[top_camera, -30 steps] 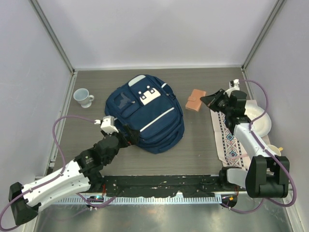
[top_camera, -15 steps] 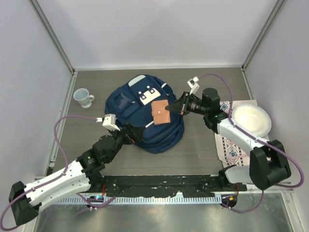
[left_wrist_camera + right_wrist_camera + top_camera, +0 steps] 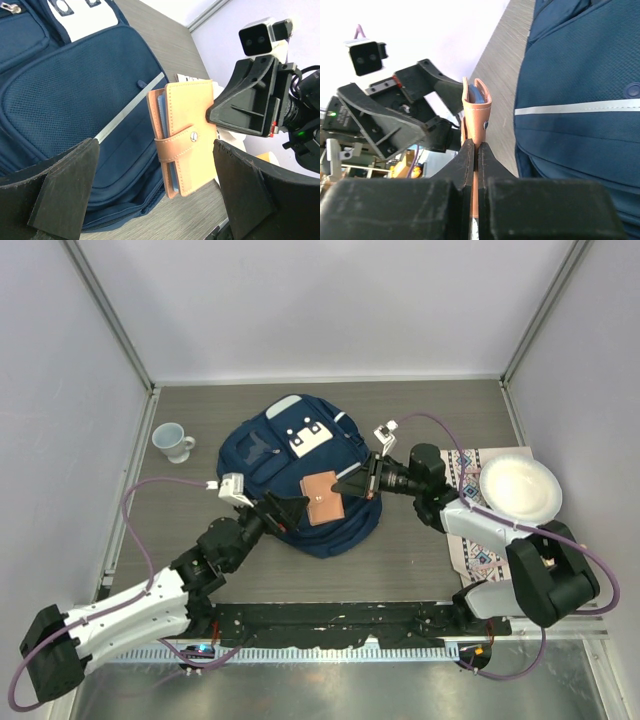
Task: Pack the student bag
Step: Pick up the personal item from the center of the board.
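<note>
The student bag [image 3: 275, 452] lies flat in the middle of the table, navy with thin white stripes and a white patch; it also shows in the left wrist view [image 3: 65, 95] and the right wrist view [image 3: 585, 100]. My right gripper [image 3: 347, 486] is shut on a tan leather wallet [image 3: 322, 498], holding it by one edge over the bag's lower front. The wallet [image 3: 187, 137] is held roughly flat with its snap strap closed. My left gripper [image 3: 288, 510] stands open at the bag's near edge, its fingers spread either side of the wallet without touching it.
A white mug [image 3: 174, 441] stands at the far left. A white bowl [image 3: 519, 488] rests on a patterned cloth [image 3: 470, 530] at the right. Enclosure walls run round the table on three sides.
My right arm has carried the wallet from the table right of the bag leftward, out over the bag's front. The left gripper has edged right toward it, still open.
</note>
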You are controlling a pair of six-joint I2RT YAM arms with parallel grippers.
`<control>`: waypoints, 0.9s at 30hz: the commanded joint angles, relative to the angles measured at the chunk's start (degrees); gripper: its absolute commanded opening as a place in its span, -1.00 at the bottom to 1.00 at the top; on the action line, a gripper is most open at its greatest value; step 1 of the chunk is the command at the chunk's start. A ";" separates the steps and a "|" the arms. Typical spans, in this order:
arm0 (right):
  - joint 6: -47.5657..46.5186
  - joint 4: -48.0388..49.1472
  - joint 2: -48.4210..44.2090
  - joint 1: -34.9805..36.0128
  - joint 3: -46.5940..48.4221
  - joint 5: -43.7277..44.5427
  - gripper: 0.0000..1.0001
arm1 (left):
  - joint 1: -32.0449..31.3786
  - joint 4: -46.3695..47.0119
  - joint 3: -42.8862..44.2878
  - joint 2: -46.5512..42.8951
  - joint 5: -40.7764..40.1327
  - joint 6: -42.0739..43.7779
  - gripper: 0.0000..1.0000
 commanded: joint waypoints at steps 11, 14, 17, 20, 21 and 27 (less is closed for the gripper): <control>8.07 16.81 2.15 0.20 -2.76 -7.43 -0.98 | 2.83 16.98 1.22 11.46 8.16 -2.17 0.99; 7.89 17.25 3.12 0.28 -2.76 -8.75 -0.98 | 3.27 19.44 1.23 13.13 9.92 -2.70 0.99; 7.63 17.34 3.12 0.37 -2.76 -9.19 -0.98 | 3.45 21.29 1.31 14.36 11.25 -3.23 0.93; 6.93 16.64 3.12 0.46 -2.59 -9.28 -0.98 | 3.71 22.69 1.58 15.24 13.00 -3.40 0.81; 6.84 16.46 3.12 0.46 -2.50 -9.37 -0.97 | 3.80 23.13 2.01 16.03 14.31 -3.49 0.72; 5.96 15.59 3.21 0.64 -2.50 -8.93 -0.92 | 3.98 23.92 3.51 18.32 17.58 -3.93 0.20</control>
